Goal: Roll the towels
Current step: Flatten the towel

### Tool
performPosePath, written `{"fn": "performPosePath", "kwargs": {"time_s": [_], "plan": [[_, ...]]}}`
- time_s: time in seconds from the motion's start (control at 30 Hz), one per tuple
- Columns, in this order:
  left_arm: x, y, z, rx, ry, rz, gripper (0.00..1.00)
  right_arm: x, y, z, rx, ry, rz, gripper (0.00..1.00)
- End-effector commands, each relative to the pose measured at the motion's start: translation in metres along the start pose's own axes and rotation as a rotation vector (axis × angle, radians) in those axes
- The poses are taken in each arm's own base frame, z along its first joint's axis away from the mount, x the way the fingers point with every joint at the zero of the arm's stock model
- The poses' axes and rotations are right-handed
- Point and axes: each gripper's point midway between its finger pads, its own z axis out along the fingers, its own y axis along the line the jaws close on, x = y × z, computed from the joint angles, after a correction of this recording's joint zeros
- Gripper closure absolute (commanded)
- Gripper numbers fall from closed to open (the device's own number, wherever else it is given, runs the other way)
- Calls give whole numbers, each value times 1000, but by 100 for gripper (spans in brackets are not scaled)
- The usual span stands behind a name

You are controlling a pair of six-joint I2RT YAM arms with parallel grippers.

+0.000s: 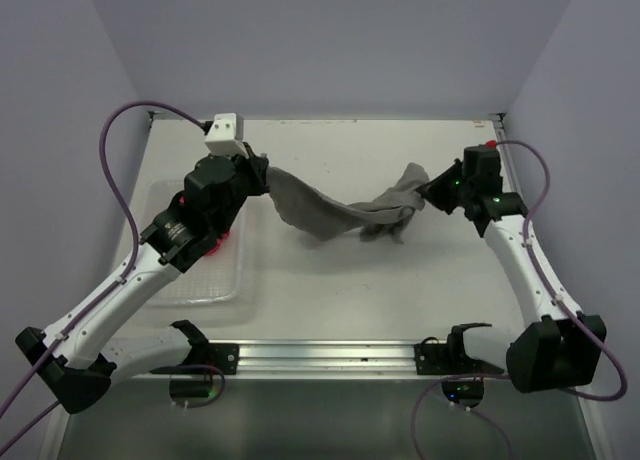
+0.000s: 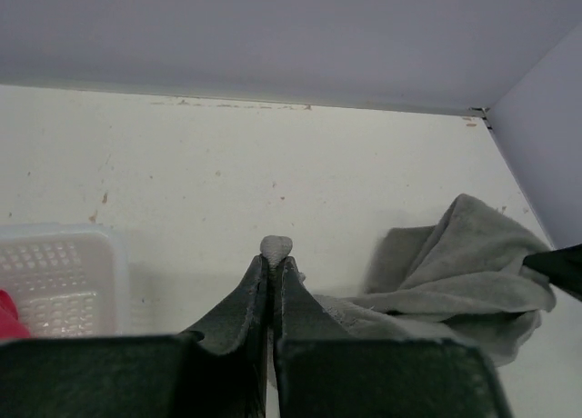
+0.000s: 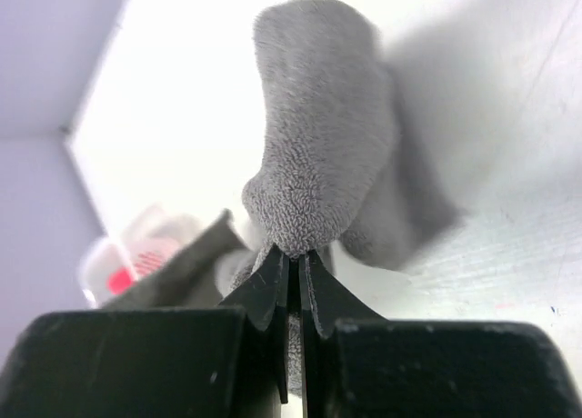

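Grey towel [image 1: 322, 212] stretched out, L jaws clamped on one end, R jaws on other

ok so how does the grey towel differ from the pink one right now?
Colour: the grey towel is taupe, the pink towel bright red-pink. Place: grey is strung over the table; pink lies in the white basket. Hold: left gripper and right gripper each pinch an end of grey, jaws shut; neither holds pink. Visibility: grey shows fully, pink is mostly hidden under the left arm.
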Motion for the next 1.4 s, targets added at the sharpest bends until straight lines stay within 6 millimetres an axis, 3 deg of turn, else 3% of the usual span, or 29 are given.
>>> {"fn": "performPosePath", "kwargs": {"time_s": [0.0,0.07,0.2,0.33,0.6,0.67,0.83,0.9,0.93,1.03,1.07,1.1,1.13,1.17,1.2,1.27,1.33,1.37], "plan": [[-35,-19,-8,101,-116,-11,100,-37,1,-52,42,-96,-19,100],[-31,-21,-6,113,-109,-8,100,-47,-10,-64,77,-104,3,100],[-17,-19,1,107,-85,-2,100,-78,-12,-86,55,-175,50,100],[-3,-12,8,72,-63,21,100,-100,-17,-89,59,-179,80,99],[36,4,18,24,4,75,100,-122,-38,-52,98,-132,135,100],[40,5,16,26,8,75,100,-129,-36,-42,85,-138,134,100],[49,13,11,15,19,77,100,-152,-11,-18,54,-141,88,100],[55,13,10,27,31,79,100,-155,15,-13,17,-139,29,99],[57,13,10,28,37,78,100,-154,15,2,34,-113,19,99],[64,12,10,39,55,74,100,-140,50,23,-2,-46,-67,99],[66,12,9,41,59,71,100,-122,49,52,36,30,-119,99],[70,13,10,41,65,67,100,-133,65,50,32,2,-167,99],[73,14,11,40,72,67,100,-114,66,61,76,61,-219,94],[76,14,11,41,78,63,100,-100,61,85,126,111,-270,87],[78,14,13,38,81,63,100,-104,73,90,108,113,-279,75],[82,15,16,28,90,68,100,-94,65,108,124,183,-280,51],[86,18,18,9,102,72,100,-100,69,99,138,167,-297,49],[85,20,19,-6,101,74,100,-106,78,83,113,132,-321,48]]}}
